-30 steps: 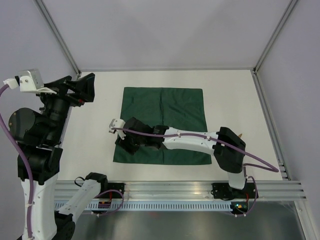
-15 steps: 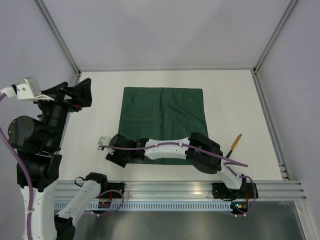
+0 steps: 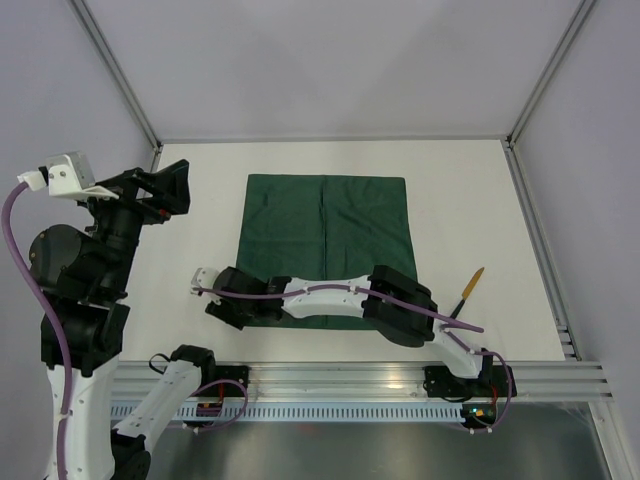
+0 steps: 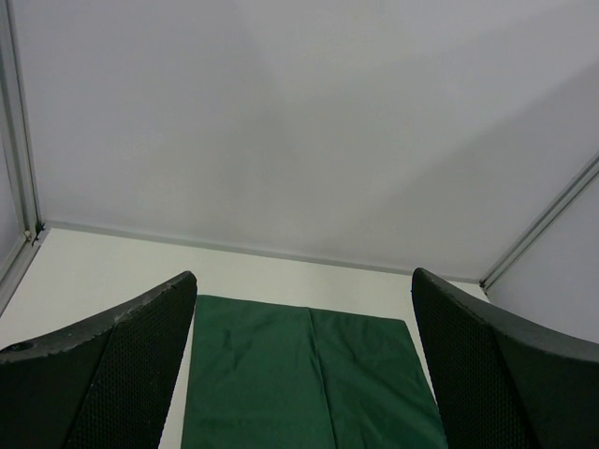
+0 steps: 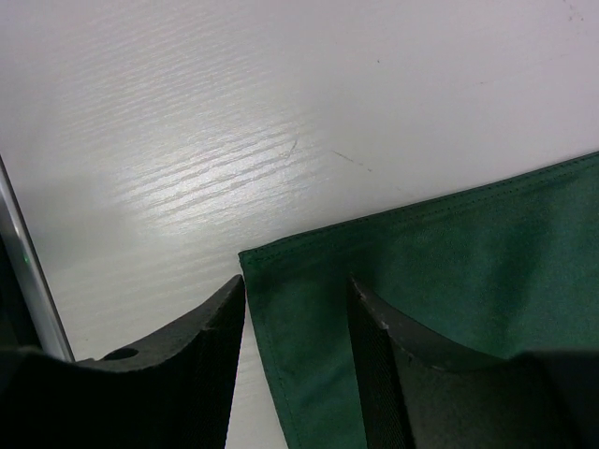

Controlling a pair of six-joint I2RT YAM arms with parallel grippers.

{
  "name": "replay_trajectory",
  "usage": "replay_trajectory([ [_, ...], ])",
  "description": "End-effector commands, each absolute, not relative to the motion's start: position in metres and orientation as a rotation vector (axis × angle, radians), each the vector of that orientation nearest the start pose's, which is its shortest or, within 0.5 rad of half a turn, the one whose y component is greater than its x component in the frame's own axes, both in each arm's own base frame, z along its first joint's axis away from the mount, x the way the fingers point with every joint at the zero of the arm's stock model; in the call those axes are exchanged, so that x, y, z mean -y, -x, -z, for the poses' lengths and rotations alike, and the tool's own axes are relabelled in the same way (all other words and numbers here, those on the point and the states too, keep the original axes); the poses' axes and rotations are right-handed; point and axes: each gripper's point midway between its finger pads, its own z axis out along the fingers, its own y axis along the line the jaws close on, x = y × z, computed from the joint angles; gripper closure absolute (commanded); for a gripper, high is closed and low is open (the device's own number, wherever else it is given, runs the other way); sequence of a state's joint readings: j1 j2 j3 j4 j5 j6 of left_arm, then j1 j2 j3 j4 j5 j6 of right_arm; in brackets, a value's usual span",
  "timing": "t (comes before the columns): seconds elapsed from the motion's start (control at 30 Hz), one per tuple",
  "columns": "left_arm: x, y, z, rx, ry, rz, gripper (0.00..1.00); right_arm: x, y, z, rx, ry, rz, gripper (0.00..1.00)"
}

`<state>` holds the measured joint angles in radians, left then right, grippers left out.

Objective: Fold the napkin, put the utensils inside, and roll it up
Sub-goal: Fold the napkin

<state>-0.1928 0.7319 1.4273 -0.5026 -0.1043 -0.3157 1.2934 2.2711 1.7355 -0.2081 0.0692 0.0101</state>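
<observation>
The dark green napkin point(image 3: 325, 225) lies flat on the white table, with a crease down its middle. My right arm reaches low across its near edge to the near left corner point(image 5: 247, 256). There the right gripper point(image 3: 228, 310) point(image 5: 296, 285) is open, one finger beside the cloth's edge and the other over the cloth. The knife point(image 3: 470, 288), with a black handle and an orange blade, lies on the table right of the napkin. My left gripper point(image 3: 165, 185) point(image 4: 301, 276) hangs open and empty high at the left, looking across at the napkin point(image 4: 309, 374).
An aluminium rail point(image 3: 350, 385) runs along the table's near edge, close to the right arm. White walls with metal frame posts point(image 3: 115, 70) close in the back and sides.
My right arm has swung from over the napkin's near left part down to its near left corner, uncovering the knife. Its jaws have narrowed slightly. The left arm has barely shifted.
</observation>
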Motion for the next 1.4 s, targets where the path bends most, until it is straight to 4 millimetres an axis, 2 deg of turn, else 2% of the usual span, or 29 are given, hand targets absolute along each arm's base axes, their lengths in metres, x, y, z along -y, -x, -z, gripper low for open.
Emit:
replay_trajectory([
  [0.0, 0.035, -0.228, -0.497, -1.394, 0.168, 0.313, 0.00, -0.571, -0.179, -0.048, -1.906, 1.359, -0.547, 0.46],
  [0.5, 0.034, -0.234, -0.485, -1.420, 0.172, 0.301, 0.00, -0.573, -0.175, -0.025, -1.920, 1.380, -0.513, 0.50],
  [0.6, 0.034, -0.235, -0.482, -1.427, 0.175, 0.297, 0.00, -0.571, -0.176, -0.020, -1.930, 1.380, -0.504, 0.53],
  [0.77, 0.034, -0.235, -0.482, -1.426, 0.173, 0.301, 0.00, -0.568, -0.175, -0.013, -1.942, 1.387, -0.488, 0.67],
  [1.0, 0.035, -0.234, -0.481, -1.427, 0.173, 0.303, 0.00, -0.568, -0.174, -0.023, -1.933, 1.382, -0.498, 0.83],
  [1.13, 0.035, -0.235, -0.481, -1.427, 0.173, 0.303, 0.00, -0.567, -0.172, -0.034, -1.926, 1.380, -0.505, 0.88],
  [1.37, 0.035, -0.235, -0.479, -1.430, 0.174, 0.300, 0.00, -0.572, -0.153, -0.050, -1.912, 1.396, -0.550, 0.91],
])
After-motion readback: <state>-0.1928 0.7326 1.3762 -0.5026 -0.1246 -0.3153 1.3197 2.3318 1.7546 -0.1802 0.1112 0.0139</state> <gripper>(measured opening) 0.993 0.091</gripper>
